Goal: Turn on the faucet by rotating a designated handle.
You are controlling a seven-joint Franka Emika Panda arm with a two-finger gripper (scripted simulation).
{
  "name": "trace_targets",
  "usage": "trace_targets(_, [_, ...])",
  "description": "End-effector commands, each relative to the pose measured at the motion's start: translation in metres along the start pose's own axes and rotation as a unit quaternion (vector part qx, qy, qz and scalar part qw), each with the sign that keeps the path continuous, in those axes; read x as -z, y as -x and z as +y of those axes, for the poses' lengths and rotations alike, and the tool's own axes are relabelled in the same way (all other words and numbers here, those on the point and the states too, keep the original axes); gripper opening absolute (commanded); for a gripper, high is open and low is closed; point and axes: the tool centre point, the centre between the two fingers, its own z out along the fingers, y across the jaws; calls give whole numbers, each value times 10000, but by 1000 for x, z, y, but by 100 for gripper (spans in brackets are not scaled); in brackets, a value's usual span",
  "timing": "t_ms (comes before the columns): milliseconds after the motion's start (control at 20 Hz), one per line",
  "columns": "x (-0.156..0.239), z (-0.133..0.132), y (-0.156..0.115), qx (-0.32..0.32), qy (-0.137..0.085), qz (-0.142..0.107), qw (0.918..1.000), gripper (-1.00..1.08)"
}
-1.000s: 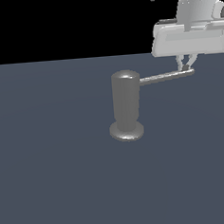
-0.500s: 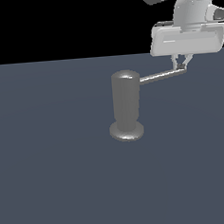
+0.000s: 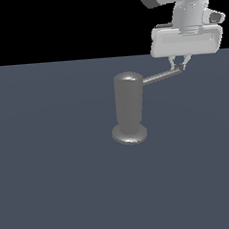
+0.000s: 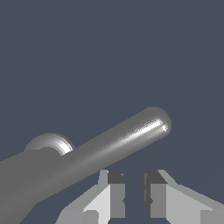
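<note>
The faucet [image 3: 130,104] is a dull grey upright cylinder on a round disc base, standing on the dark floor. Its handle [image 3: 161,76], a thin grey rod, sticks out from near the top toward the exterior view's right. My white gripper [image 3: 179,65] hangs right at the rod's rounded tip, touching it from above and beside. In the wrist view the handle [image 4: 118,142] runs across just beyond my fingertips [image 4: 113,192]. The gripper [image 4: 133,194] shows only a narrow gap with nothing in it. The rod lies outside the fingers, not between them.
A flat dark grey-blue floor [image 3: 59,189] stretches around the faucet. A black background lies above the horizon. My arm's white body [image 3: 186,38] hangs over the handle's tip at the upper right of the exterior view.
My gripper has slid toward the exterior view's left and slightly up. The handle's tip has swung along with it, so the rod now looks shorter and more raised.
</note>
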Motion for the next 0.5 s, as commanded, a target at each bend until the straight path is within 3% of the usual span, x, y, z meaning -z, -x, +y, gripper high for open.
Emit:
trace_targets(0, [-13,2,-5,-32,6,-73,10000,-100])
trace_targets(450, [-16,2,-27,-62,7,-98,9999,-100])
